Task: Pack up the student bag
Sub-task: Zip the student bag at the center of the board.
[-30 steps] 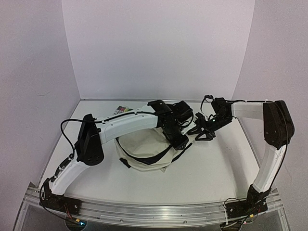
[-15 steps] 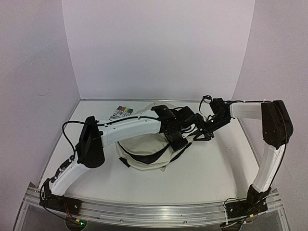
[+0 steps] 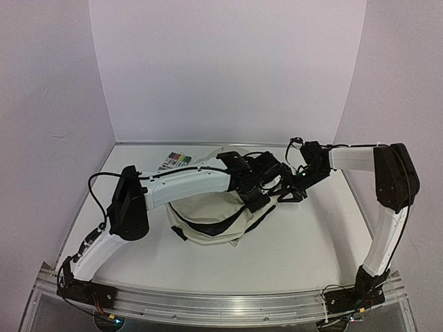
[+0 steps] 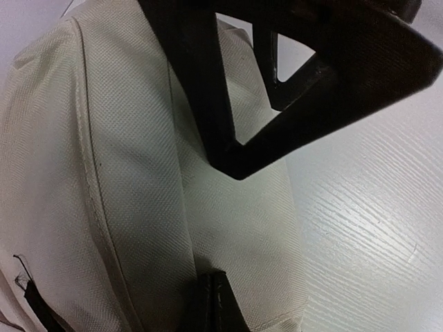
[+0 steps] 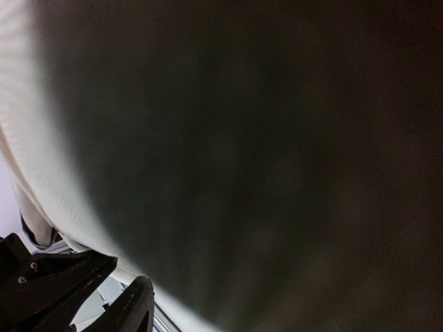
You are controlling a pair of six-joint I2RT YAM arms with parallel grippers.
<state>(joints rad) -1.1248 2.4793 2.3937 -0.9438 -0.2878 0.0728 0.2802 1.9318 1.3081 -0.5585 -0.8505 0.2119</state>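
Nearest us the table (image 3: 304, 242) lies bare in front of the two bases. Just beyond it sits the student bag (image 3: 201, 206), slumped flat at the middle, cream cloth up, a black strap looping across it.

The left arm stretches over the bag to its right side. From the wrist camera we see the left gripper (image 4: 237, 164) with its fingers clenched together, tips down on the cream weave beside a seam. Whether a fold of cloth is caught between them, we cannot tell.

A touch farther right is the right gripper (image 3: 289, 194), pressed in at the bag's right edge. Its own camera is smothered by dark, blurred fabric, but its fingers still show, about half open, though we cannot tell whether they are moving.

Far left, near the back wall, a pack of markers (image 3: 176, 160) waits on the table, outside the bag.

We judge this to be the opening step: both arms work the bag's right edge and nothing looks packed yet. The next move calls for a sure pinch on the cloth and a gentle lift to part the mouth.
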